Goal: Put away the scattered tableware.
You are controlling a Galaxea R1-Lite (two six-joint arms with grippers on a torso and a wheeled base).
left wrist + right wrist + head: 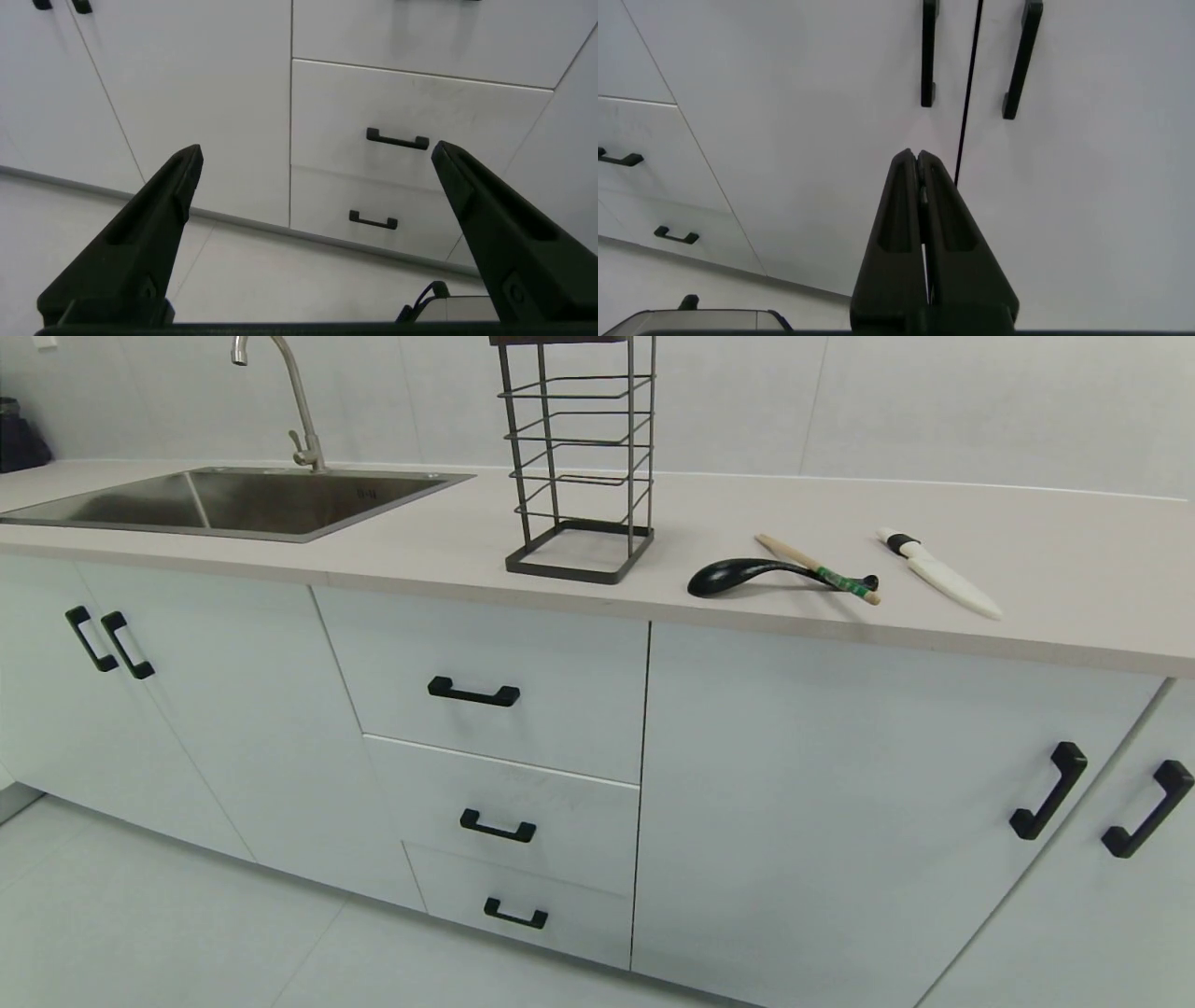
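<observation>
The left gripper (318,151) had two matte black fingers (140,243), long wedges that were broad at the base and narrowed to blunt tips, with flat inner faces. A thin black cable (422,297) looped near their base. The right gripper (916,155) had the same smooth, black, tapered fingers (896,233).

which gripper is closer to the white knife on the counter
Right, probably. The right gripper, shut, faces the paired door handles below the right end of the counter, where the white knife lies. The left gripper, open, faces the drawers, further left.
</observation>
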